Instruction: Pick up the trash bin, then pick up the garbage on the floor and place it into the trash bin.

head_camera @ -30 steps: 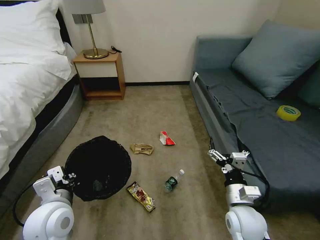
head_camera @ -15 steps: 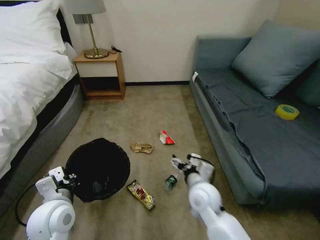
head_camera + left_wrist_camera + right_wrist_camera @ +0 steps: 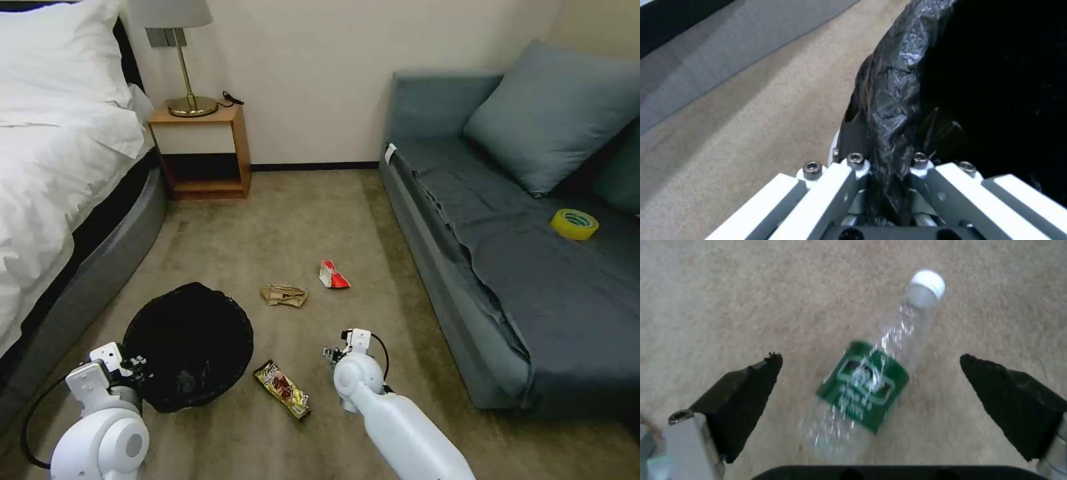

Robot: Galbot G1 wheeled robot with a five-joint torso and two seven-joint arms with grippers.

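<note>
Left claw (image 3: 882, 173) grips trash bin (image 3: 187, 343) rim; right claw (image 3: 871, 380), wide open, straddles bottle (image 3: 871, 376), apparently needing only lowering, closing.

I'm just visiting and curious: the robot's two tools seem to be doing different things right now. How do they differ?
The left tool is shut on the rim of the trash bin; the right tool is open and holds nothing. The left grips crinkly black bag; the right straddles the bottle lying on the carpet, its pads clear of it. Only the right is low near the floor.
</note>
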